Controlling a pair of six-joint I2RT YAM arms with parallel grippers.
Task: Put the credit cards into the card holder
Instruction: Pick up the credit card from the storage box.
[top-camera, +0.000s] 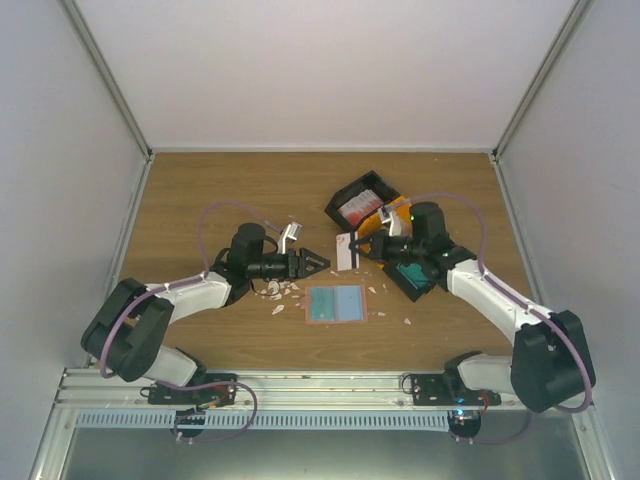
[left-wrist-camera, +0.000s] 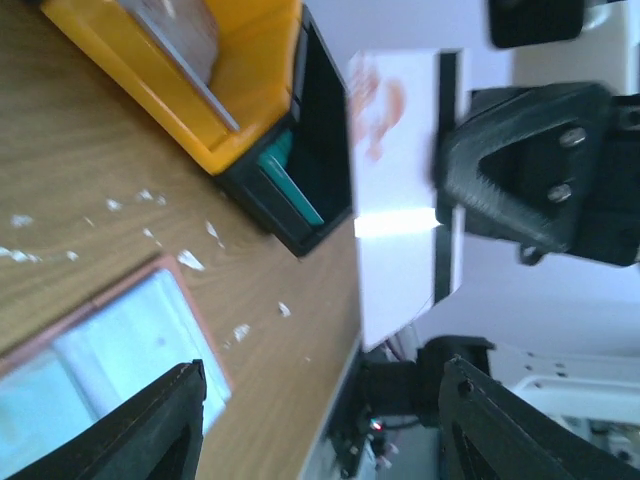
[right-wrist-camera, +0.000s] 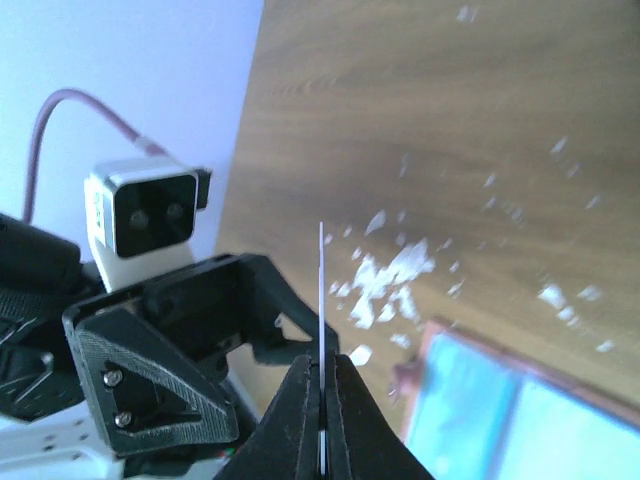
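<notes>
The right gripper (right-wrist-camera: 322, 400) pinches a whitish-pink card (right-wrist-camera: 321, 290) edge-on, held upright above the table (top-camera: 230, 180), just beyond the open card holder (top-camera: 335, 303). The left gripper (top-camera: 322, 263), jaws spread wide and empty, faces that card from the holder's far left side. More cards lie in the black bins (top-camera: 362, 200) behind the holder, beside the orange bin (left-wrist-camera: 215, 75).

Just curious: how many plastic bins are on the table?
3: a black bin farthest back, an orange bin beside it, another black bin under the right arm. More may be hidden.
</notes>
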